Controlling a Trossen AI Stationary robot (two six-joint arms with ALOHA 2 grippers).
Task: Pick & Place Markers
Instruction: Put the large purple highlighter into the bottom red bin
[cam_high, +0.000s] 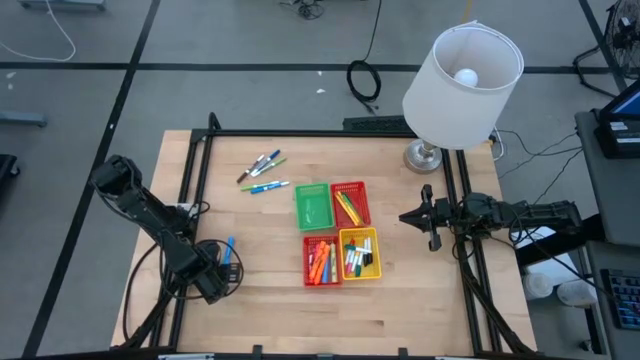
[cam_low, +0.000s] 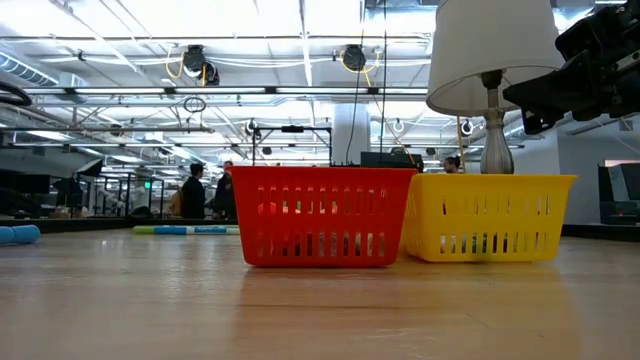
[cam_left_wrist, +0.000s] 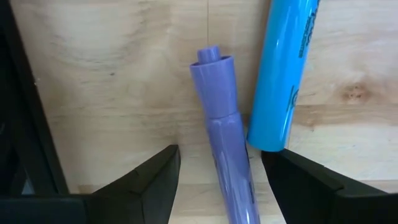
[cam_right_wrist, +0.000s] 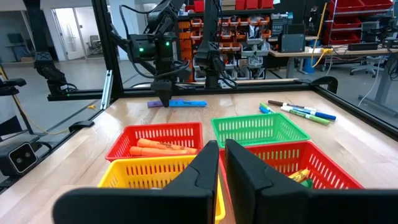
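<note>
High view: the left gripper (cam_high: 226, 265) is lowered at the table's near-left edge over two markers, well apart from the four small plastic baskets (cam_high: 338, 231); the right gripper (cam_high: 428, 217) waits clenched at the right. Left wrist view: parted fingers (cam_left_wrist: 146, 180) straddle the purple capped marker (cam_left_wrist: 225, 140), with the bright blue marker (cam_left_wrist: 285, 71) touching it, so closing could catch or roll both.

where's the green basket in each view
High view: green basket at table centre, beside the red basket with yellow markers.
Low view: not in it; the nearer baskets block it.
Left wrist view: not in it.
Right wrist view: beyond the shut jaws, empty.
Shared landmark: that red basket, touching its side.
</note>
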